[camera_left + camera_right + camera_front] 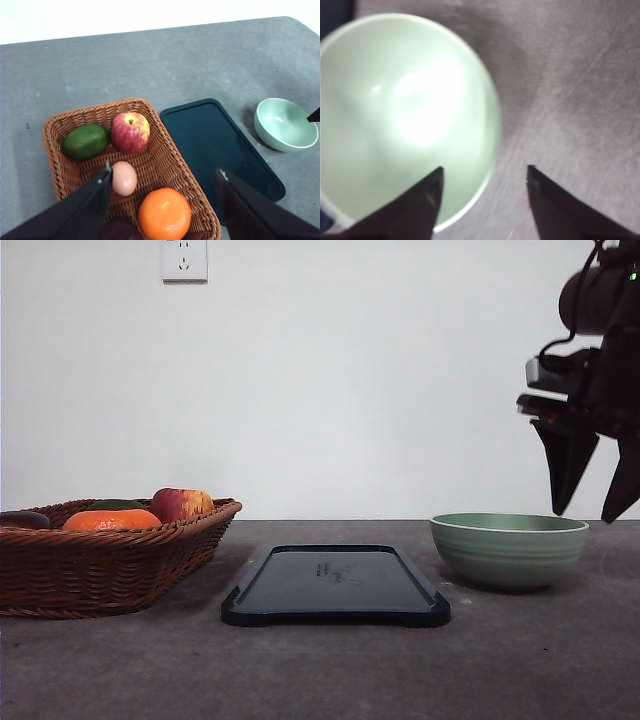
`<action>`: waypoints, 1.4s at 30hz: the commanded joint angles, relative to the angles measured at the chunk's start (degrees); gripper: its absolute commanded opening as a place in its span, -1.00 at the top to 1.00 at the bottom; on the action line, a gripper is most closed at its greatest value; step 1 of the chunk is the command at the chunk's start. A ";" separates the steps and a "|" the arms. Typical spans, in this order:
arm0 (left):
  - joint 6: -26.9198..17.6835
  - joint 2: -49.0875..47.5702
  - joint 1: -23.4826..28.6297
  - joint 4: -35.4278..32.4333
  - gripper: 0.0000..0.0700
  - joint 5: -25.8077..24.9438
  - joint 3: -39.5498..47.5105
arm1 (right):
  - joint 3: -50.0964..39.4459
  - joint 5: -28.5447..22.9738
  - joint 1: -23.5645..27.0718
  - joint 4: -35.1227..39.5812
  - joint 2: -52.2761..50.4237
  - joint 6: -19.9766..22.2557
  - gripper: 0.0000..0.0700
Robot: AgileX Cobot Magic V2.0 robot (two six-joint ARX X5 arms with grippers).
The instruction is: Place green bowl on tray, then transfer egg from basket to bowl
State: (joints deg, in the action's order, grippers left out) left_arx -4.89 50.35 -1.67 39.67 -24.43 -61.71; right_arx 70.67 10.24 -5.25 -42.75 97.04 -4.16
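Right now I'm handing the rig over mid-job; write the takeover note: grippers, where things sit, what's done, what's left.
Right gripper: open, empty, above the green bowl's right rim.
Left gripper: open, empty, above the basket.
Bowl sits on the table right of the tray, which is bare.
Egg lies in the basket among apple, orange and avocado.
Done: nothing.
Left: bowl onto tray, then egg into bowl.

A pale green bowl [509, 549] is sitting ridged, a near-black tray [335, 585] gleaming, a brown wicker basket [105, 560] showing its weave.
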 commanded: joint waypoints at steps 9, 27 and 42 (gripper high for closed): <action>-0.02 0.37 -0.07 -0.19 -0.19 -0.57 -1.40 | 1.37 0.22 0.25 2.02 4.08 1.68 1.00; -0.02 0.39 -0.07 -0.21 -0.19 -0.57 -1.40 | 22.81 0.28 -8.13 -20.78 4.18 1.51 1.00; -0.02 0.44 -0.07 -0.19 -0.19 -0.57 -1.40 | 31.69 0.24 -20.20 -16.70 14.55 -0.65 1.00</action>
State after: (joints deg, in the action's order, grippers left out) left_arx -4.89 50.35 -1.67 39.90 -24.43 -61.71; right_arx 100.58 10.41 -25.00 -60.09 110.38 -3.84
